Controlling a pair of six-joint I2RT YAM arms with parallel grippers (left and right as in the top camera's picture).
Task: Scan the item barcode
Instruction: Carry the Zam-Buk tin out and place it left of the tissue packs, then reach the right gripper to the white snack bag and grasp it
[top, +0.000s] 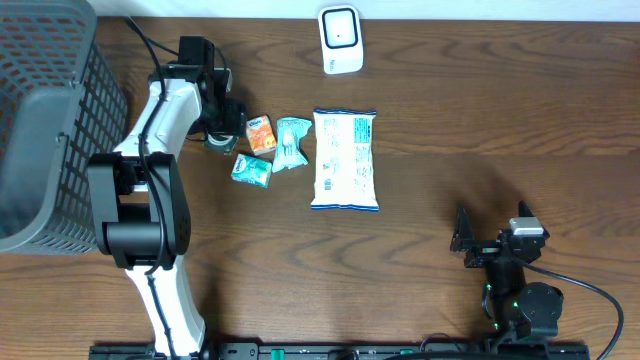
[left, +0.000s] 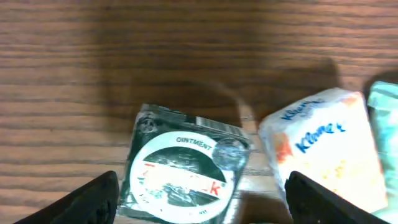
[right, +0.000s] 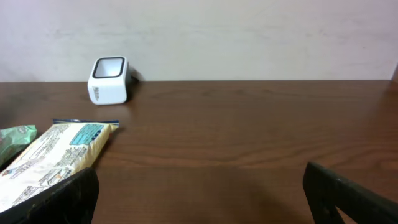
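ointment tin, small, stiff, probably light and slick-wrapped, lying between the spread-open jaws of the left gripper; best pinched across its side edges.

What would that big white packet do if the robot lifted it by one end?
The white packet looks like a soft sealed bag with crimped ends, so it would probably sag rather than stay stiff. Its smooth printed wrapper may be a little slippery. It lies flat on the table, so rolling seems unlikely.
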